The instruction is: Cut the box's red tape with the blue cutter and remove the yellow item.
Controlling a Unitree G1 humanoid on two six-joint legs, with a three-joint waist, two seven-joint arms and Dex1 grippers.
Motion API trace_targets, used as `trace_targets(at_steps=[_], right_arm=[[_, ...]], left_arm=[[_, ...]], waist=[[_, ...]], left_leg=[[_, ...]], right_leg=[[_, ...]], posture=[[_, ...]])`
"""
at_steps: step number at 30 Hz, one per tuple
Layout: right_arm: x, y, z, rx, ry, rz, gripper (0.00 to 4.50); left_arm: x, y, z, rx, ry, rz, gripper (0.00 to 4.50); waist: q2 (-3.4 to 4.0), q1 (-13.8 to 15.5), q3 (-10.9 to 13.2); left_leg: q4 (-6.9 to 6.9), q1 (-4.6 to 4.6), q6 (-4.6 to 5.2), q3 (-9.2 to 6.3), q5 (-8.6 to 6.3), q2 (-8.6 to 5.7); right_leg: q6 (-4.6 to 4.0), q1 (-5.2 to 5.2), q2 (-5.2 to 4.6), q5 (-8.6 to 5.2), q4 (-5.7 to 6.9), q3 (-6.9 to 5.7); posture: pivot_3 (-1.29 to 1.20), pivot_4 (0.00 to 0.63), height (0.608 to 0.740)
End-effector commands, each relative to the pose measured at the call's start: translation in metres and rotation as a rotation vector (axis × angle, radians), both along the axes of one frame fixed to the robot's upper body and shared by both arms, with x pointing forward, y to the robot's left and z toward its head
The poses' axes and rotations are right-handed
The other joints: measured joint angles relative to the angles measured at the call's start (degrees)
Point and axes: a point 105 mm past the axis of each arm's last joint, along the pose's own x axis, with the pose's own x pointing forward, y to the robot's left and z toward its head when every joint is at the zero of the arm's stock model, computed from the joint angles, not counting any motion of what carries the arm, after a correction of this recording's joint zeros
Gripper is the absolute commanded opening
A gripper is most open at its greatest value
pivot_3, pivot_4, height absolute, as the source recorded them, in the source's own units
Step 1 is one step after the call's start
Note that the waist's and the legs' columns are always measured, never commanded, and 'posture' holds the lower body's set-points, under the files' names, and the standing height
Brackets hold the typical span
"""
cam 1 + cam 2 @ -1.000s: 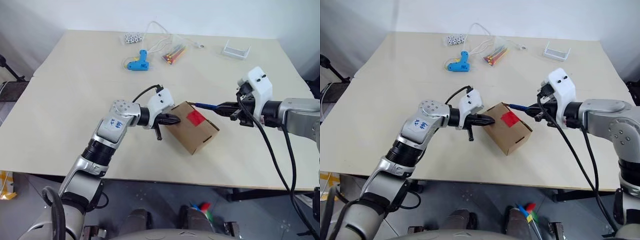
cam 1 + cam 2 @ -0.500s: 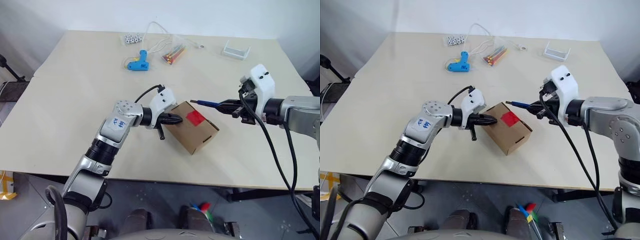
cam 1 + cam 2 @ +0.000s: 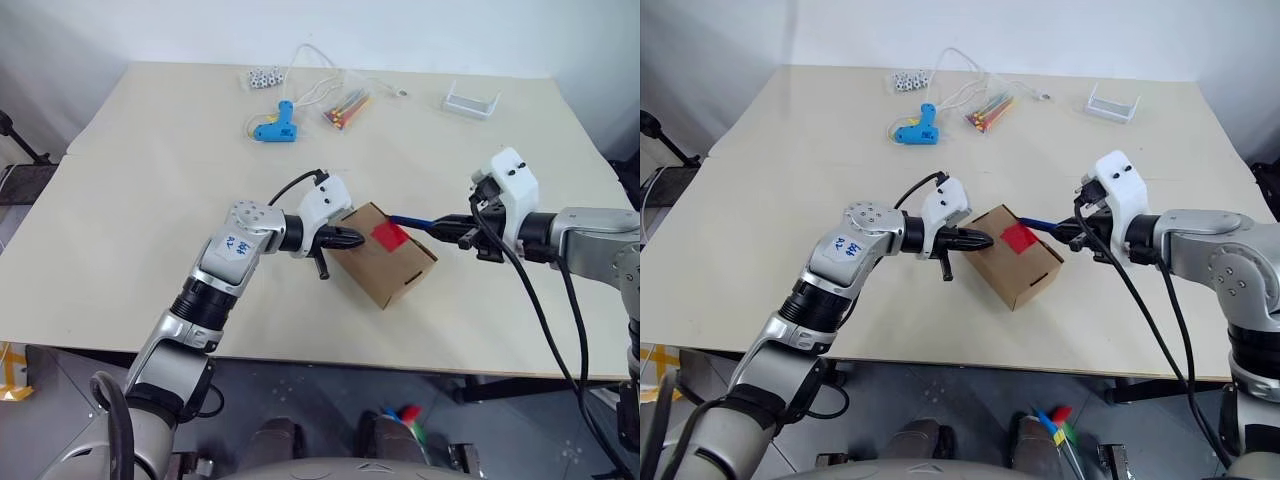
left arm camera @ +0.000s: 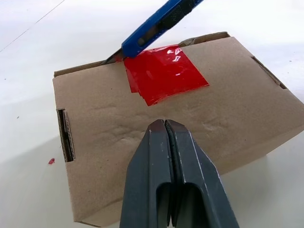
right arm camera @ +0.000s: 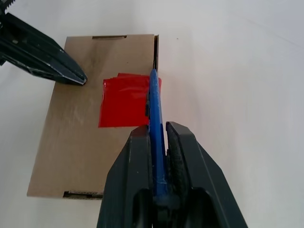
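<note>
Small brown cardboard box (image 3: 383, 256) sits mid-tabletop (image 3: 150, 180), lid closed. Right pincer (image 3: 447, 226) clamps slim blue cutter (image 3: 414, 221), tip at square red tape patch (image 4: 164, 74) edge. Left pincer (image 3: 352, 238) shut, empty, pressing box. Cut barely begun, tape looks intact; opening and removing yellow item remain.

Box (image 4: 190, 123) matt brown cardboard, slightly creased; red tape (image 4: 164, 73) glossy plastic film; blue cutter (image 4: 156, 26) smooth plastic.

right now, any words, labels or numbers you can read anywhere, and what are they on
Blue handwritten marks on a white sticker on the left arm: too blurred to read.
The box: plain cardboard, no print.
The red tape: plain, no text.
The blue cutter: no readable marking.
Nothing else legible.
</note>
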Motion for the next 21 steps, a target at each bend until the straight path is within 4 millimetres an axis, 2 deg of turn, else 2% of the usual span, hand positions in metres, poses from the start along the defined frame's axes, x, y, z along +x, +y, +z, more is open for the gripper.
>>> trace_targets(at_steps=[1,8,17,21], right_arm=[[-0.01,-0.001,0.008,-0.018,0.006,0.026,0.17],[-0.015,-0.001,0.015,-0.05,0.051,0.03,0.17],[-0.02,-0.004,0.007,-0.07,0.127,0.011,0.17],[-0.024,-0.014,-0.002,-0.089,0.172,-0.017,0.17]], left_arm=[[0.003,0.002,-0.016,0.051,0.036,0.035,0.0],[0.005,0.0,-0.03,0.124,0.04,0.06,0.0],[-0.002,-0.004,-0.037,0.134,0.055,0.047,0.0],[-0.002,-0.003,-0.038,0.133,0.057,0.05,0.0]], waist=[[0.0,0.04,0.0],[0.01,0.07,-0.03],[0.0,0.27,-0.1],[-0.02,0.33,-0.12]], left_leg=[[0.0,0.0,0.0,-0.01,0.0,0.0],[0.04,0.01,0.01,-0.01,0.0,0.0],[0.04,0.02,0.01,-0.05,0.0,-0.01],[0.05,0.01,0.01,-0.07,0.0,-0.02]], right_leg=[[0.0,0.0,0.0,0.0,0.0,0.0],[-0.02,0.02,-0.02,0.01,0.0,0.04],[-0.03,0.03,-0.06,0.02,0.01,0.05],[-0.03,0.04,-0.06,0.02,0.01,0.03]], posture=[[0.0,0.15,0.74],[0.0,0.15,0.74],[0.0,0.15,0.74],[0.0,0.15,0.74]])
